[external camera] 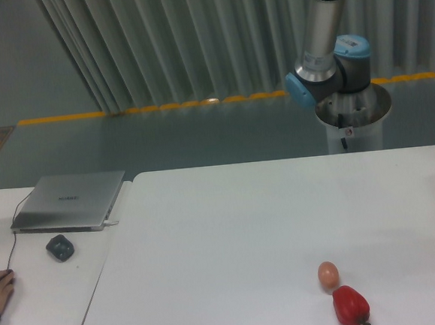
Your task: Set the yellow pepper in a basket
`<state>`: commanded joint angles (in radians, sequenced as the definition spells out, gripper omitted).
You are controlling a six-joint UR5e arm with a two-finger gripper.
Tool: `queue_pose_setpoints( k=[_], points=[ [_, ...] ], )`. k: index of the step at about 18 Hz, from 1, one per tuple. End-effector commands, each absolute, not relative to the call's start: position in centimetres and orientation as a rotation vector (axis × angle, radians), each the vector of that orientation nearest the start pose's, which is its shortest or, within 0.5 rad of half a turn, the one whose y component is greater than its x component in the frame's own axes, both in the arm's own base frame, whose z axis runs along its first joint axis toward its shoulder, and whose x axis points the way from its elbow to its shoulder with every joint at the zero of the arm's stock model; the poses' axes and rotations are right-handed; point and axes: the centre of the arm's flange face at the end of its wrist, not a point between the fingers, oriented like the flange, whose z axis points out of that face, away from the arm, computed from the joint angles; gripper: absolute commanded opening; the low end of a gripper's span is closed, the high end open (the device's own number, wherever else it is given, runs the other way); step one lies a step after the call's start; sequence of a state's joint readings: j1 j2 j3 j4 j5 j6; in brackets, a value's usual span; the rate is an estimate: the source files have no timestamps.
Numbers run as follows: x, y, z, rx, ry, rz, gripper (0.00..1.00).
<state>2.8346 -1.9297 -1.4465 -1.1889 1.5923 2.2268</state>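
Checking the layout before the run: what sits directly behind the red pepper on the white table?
A small tan egg sits just behind the glossy red pepper, close or touching. Beyond it the white table is bare. No yellow pepper or basket is visible.

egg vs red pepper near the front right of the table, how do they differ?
The egg is tan, smooth and rounded; the red pepper is glossy red and lobed. The egg is smaller than the red pepper. The red pepper has a dark stem, the egg has none. Both rest on the white table, close together.
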Motion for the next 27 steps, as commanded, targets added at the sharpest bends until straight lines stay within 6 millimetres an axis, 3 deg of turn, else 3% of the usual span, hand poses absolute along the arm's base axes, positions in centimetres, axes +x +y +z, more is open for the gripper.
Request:
queue_pose_setpoints(
  k=[3, 6, 7, 8, 9, 12, 22, 24, 27],
  points=[
    [-59.7, 29.3, 37.3, -2.76, 1.499, 0.241, 0.5],
    [-60.5, 28.1, 37.1, -2.741, 1.453, 0.249, 0.53],
    [-60.5, 28.1, 37.1, -2.741, 1.453, 0.252, 0.62],
    [-60.7, 27.8, 37.0, -2.745, 1.447, 0.254, 0.8],
    [-60.7, 27.7, 37.0, -2.747, 1.443, 0.254, 0.9],
    [-60.7, 27.9, 36.9, -2.748, 1.441, 0.268, 0.99],
    [-60.4, 27.8, 37.9, -2.731, 1.413, 0.295, 1.0],
    [-59.8, 28.5, 38.3, -2.725, 1.401, 0.303, 1.0],
    [-57.2, 32.6, 39.2, -2.75, 1.347, 0.303, 1.0]
  ],
)
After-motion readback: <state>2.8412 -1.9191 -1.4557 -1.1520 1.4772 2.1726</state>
